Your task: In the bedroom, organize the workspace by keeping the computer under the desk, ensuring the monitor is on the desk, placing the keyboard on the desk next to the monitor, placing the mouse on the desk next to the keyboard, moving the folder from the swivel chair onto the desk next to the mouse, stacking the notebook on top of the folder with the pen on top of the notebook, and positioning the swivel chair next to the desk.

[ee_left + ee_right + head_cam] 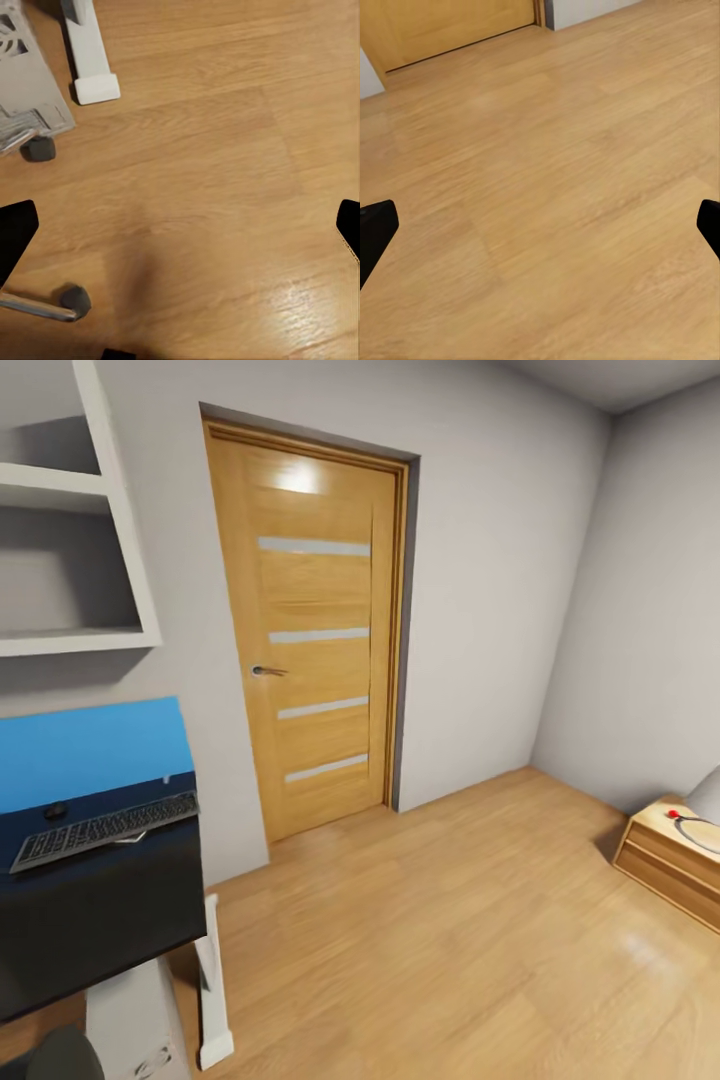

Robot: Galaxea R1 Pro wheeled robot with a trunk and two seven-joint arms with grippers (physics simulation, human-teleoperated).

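Glossy black desk (100,920), varnished wood door (315,620), wood-plank floor (450,920)

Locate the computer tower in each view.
Head: computer, bottom left, under the desk, beside the white desk leg.
Left wrist: computer beside that same leg, on the wood floor.
Right wrist: wood floor up to the door.
Shared landmark: the wood floor; the leg ties head and left wrist.

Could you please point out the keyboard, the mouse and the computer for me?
keyboard (105,830), head view, middle of its key rows.
mouse (56,811), head view, top of its rounded back.
computer (130,1015), head view, white top panel under the desk.
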